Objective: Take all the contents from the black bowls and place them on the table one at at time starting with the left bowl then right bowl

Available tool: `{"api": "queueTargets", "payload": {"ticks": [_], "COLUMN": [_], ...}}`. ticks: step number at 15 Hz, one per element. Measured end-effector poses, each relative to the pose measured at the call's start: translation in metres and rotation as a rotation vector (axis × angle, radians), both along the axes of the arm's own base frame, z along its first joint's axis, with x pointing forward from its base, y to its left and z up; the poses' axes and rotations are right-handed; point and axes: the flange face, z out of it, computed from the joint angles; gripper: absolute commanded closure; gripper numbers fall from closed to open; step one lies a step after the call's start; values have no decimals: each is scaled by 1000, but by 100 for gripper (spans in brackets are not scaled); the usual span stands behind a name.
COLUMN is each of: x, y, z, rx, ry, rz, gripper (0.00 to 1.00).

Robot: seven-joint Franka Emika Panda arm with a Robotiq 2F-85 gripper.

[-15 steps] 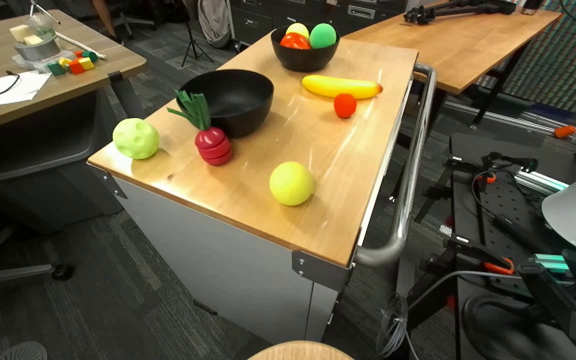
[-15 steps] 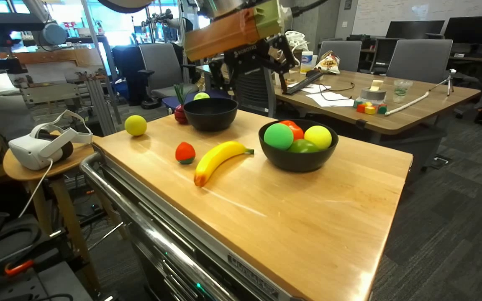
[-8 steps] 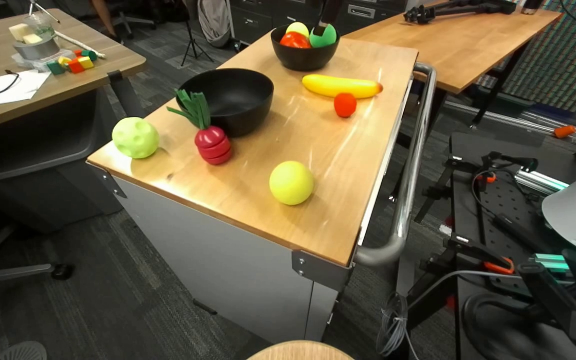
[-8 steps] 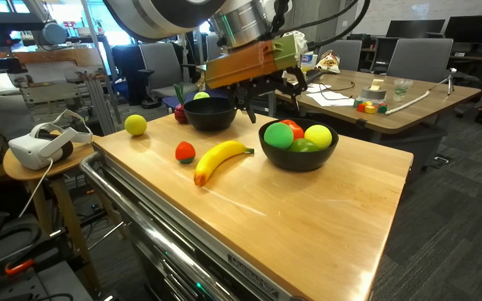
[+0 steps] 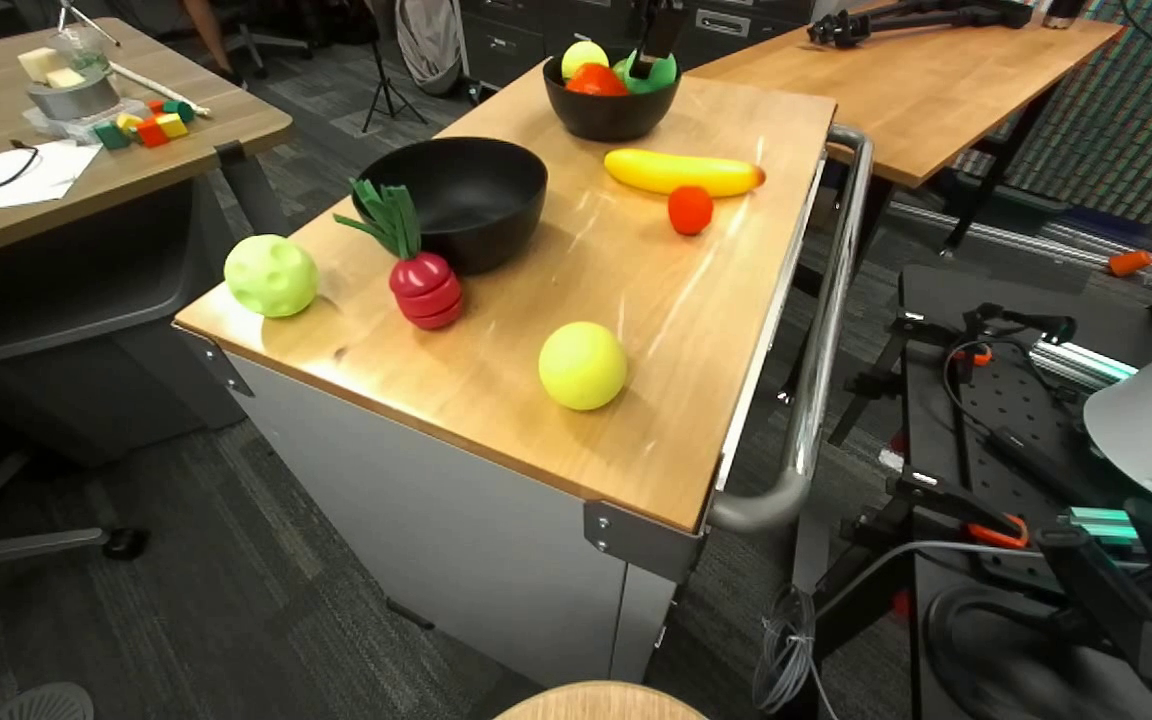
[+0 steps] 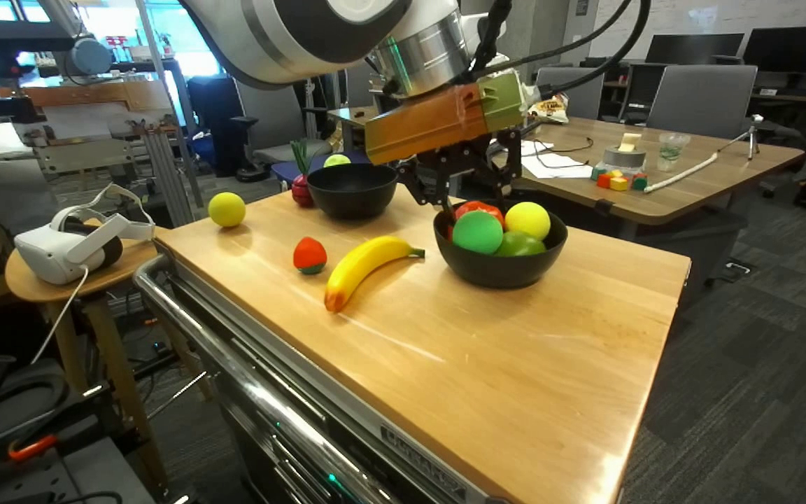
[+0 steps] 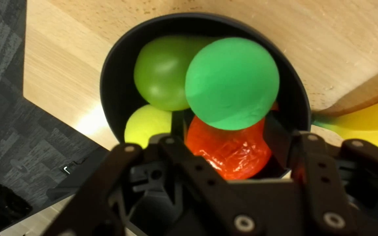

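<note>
In both exterior views the two black bowls stand on the table (image 6: 480, 350). The nearer bowl in an exterior view (image 6: 501, 273) holds a green ball (image 7: 231, 82), a dark green fruit (image 7: 162, 75), a yellow ball (image 7: 146, 126) and a shiny red vegetable (image 7: 228, 149). My gripper (image 6: 476, 201) reaches down into it, partly closed around the red vegetable, one finger (image 7: 276, 139) on each side. The green ball covers part of it. Nothing lies in the visible inside of the second bowl (image 5: 496, 240).
On the table lie a banana (image 6: 368, 269), a small red fruit (image 6: 310, 253), a yellow ball (image 5: 583, 366), a leafy red radish (image 5: 426, 290) and a light green ball (image 5: 272, 276). A metal rail (image 5: 826, 330) runs along one table edge.
My gripper has come down into the full bowl and its fingers have drawn together around the red vegetable. The green ball, yellow ball and red vegetable have shifted slightly in the bowl.
</note>
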Motion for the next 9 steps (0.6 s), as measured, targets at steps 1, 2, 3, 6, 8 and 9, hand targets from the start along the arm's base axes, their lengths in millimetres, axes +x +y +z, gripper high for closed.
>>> {"api": "queueTargets", "payload": {"ticks": [1, 2, 3, 6, 8, 9], "x": [0, -1, -1, -2, -3, -4], "y": [-1, -3, -4, -7, -9, -11], "z": [-3, -5, -7, -10, -11, -12], "rx": [-3, -3, -3, -2, -2, -3], "ry": [6, 11, 15, 21, 26, 32], "rz": [1, 0, -2, -8, -12, -14], "gripper": [39, 42, 40, 35, 21, 22]}}
